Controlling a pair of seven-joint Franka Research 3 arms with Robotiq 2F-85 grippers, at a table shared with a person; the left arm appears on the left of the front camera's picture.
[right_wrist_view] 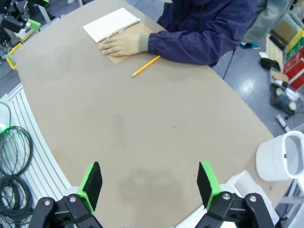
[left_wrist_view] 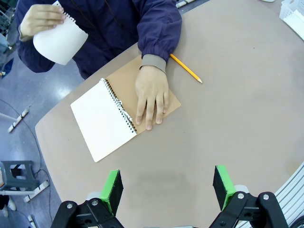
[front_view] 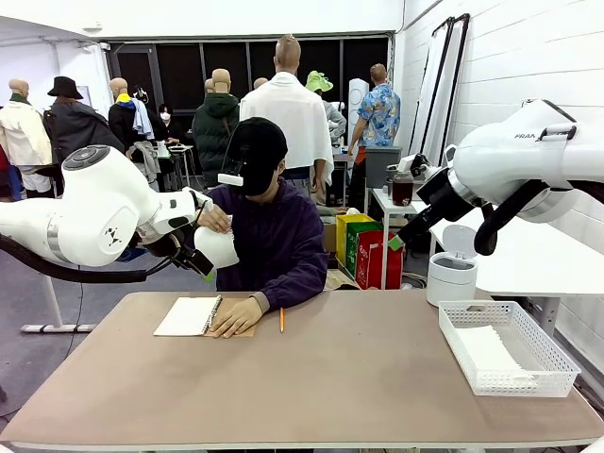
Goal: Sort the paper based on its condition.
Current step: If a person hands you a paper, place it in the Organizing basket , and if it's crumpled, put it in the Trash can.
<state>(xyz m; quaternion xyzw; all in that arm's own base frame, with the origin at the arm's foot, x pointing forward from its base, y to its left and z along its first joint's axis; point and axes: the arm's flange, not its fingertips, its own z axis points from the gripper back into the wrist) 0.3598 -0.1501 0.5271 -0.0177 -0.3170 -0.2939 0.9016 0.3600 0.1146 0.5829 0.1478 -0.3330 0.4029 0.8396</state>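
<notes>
The person at the far side holds up a curled white sheet of paper [front_view: 216, 248] [left_wrist_view: 60, 41] in one hand. The other hand [left_wrist_view: 152, 96] rests flat on an open spiral notepad [front_view: 189, 316] [left_wrist_view: 101, 119] [right_wrist_view: 111, 24]. More paper [front_view: 489, 350] lies in the white mesh tray [front_view: 547, 357] at the right. My left gripper [front_view: 202, 268] [left_wrist_view: 167, 187] hangs open and holds nothing, above the table and near the raised sheet. Raised high at the right, my right gripper [front_view: 396, 241] [right_wrist_view: 149, 184] is also open, with nothing between its fingers.
A yellow pencil [front_view: 281, 319] [left_wrist_view: 186, 69] [right_wrist_view: 146, 66] lies beside the notepad. A white lidded bin [front_view: 451, 270] [right_wrist_view: 282, 156] stands on the table's far right corner. Cables [right_wrist_view: 13, 156] lie on the ribbed metal platform at the robot's side.
</notes>
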